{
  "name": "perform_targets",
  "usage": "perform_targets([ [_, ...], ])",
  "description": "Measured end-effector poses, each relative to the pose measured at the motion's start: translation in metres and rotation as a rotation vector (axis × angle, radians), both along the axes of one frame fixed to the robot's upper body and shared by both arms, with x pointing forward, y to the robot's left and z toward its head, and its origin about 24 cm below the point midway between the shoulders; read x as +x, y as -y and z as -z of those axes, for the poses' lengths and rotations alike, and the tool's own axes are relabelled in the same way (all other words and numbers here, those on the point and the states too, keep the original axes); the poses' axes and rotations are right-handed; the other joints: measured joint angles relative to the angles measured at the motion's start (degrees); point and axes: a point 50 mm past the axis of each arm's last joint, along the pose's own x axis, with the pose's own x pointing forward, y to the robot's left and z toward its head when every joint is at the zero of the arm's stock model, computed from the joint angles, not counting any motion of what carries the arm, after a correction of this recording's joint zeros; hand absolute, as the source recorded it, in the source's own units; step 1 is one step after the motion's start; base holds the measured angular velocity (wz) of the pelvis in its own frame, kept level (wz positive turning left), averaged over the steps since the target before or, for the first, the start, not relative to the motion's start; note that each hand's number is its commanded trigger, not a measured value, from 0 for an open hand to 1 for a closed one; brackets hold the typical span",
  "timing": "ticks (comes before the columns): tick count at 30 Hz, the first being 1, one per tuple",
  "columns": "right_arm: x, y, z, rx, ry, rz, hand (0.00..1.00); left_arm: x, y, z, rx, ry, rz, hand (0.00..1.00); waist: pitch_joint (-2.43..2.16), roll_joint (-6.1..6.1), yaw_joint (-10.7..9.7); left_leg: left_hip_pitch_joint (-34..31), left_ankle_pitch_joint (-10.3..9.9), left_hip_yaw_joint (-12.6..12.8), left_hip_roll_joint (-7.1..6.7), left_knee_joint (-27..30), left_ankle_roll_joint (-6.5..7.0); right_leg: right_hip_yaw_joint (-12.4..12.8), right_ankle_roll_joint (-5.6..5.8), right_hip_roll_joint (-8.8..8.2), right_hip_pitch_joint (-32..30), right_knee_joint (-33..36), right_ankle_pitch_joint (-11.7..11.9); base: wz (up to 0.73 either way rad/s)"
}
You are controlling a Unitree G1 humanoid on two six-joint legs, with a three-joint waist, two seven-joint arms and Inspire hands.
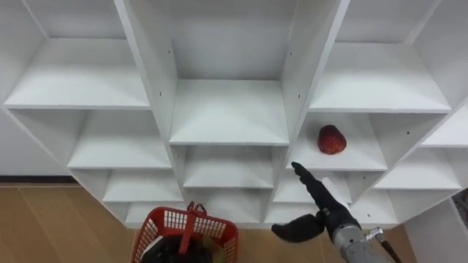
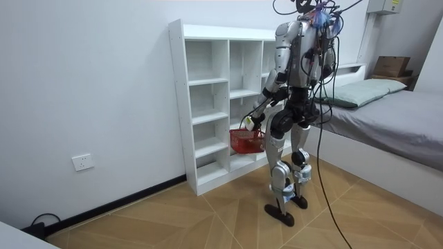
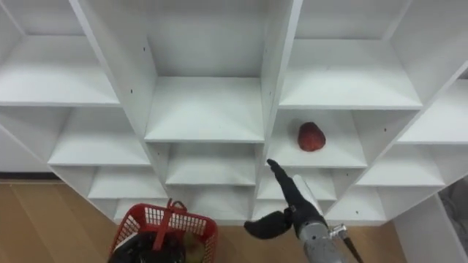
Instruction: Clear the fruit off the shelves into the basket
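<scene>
One red fruit (image 1: pixel 331 139) on closet (image 1: pixel 150 66) shelf, right of frame centre. My right hand (image 1: pixel 333 218) at lower right, below fruit and apart from it: empty, fingers straight, thumb spread. Red basket (image 1: pixel 168 218) at bottom edge. Step, I judge: reach. Next: lift hand, close round fruit, carry to basket.

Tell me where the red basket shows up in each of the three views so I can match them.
Left eye view: the red basket sits at the bottom edge, left of centre, below the white shelf unit.
Right eye view: the basket is at the bottom edge, further left.
Room view: the basket is near centre, before the unit's lower compartments.
Shared landmark: the white shelf unit.
</scene>
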Motion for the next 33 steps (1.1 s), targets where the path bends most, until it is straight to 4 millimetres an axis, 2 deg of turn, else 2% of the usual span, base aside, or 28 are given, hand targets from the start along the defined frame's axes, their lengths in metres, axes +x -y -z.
perform_targets([
  [4,0.001,-0.002,-0.001,0.010,0.018,0.040,0.00,-0.001,-0.001,0.000,-0.005,-0.002,-0.025,1.00,-0.07,0.27,-0.23,0.01,-0.01,-0.02,-0.01,0.01,-0.02,0.32,-0.01,0.05,-0.04,0.05,0.00,-0.05],
  [10,0.007,0.007,-0.010,0.099,0.074,0.183,0.00,-0.002,0.001,0.000,-0.018,-0.001,-0.046,1.00,-0.09,0.32,-1.40,-0.16,-0.11,-0.19,-0.06,0.01,0.07,-0.91,0.03,-0.23,-0.05,-0.01,-0.04,0.03],
  [17,0.013,0.038,-0.027,0.059,0.194,0.373,0.00,-0.004,-0.013,-0.001,-0.004,0.002,-0.112,1.00,-0.23,0.03,-2.83,-0.03,-0.11,-0.09,-0.08,-0.02,0.05,-0.67,-0.07,-0.10,-0.09,0.08,-0.11,0.00],
  [20,0.013,0.046,-0.029,0.046,0.211,0.429,0.00,-0.006,-0.014,0.000,0.002,-0.005,-0.112,1.00,-0.19,-0.63,-2.80,0.50,-0.11,-0.08,-0.11,0.00,0.05,-0.54,-0.08,-0.12,0.01,0.02,-0.17,-0.02],
  [25,0.014,0.053,-0.032,0.044,0.229,0.468,0.00,-0.007,-0.016,0.001,0.035,-0.025,-0.075,1.00,-0.43,-2.13,-3.08,0.85,-0.11,-0.08,-0.05,-0.01,0.05,-0.49,-0.07,-0.16,0.31,0.14,-0.23,0.00],
  [29,0.021,0.071,-0.043,0.044,0.274,0.528,0.00,-0.006,-0.026,-0.001,0.052,-0.021,-0.097,1.00,-0.17,-3.24,-2.96,0.79,-0.11,-0.37,-0.05,-0.01,0.06,-0.87,-0.06,-0.22,0.41,0.25,-0.24,0.03],
  [33,0.028,0.078,-0.052,0.020,0.317,0.546,0.00,-0.006,-0.032,-0.003,0.064,-0.018,-0.107,1.00,0.01,-3.74,-2.90,0.64,-0.11,-0.74,-0.01,-0.01,0.04,-1.26,-0.09,-0.19,0.82,0.06,-0.26,0.06],
])
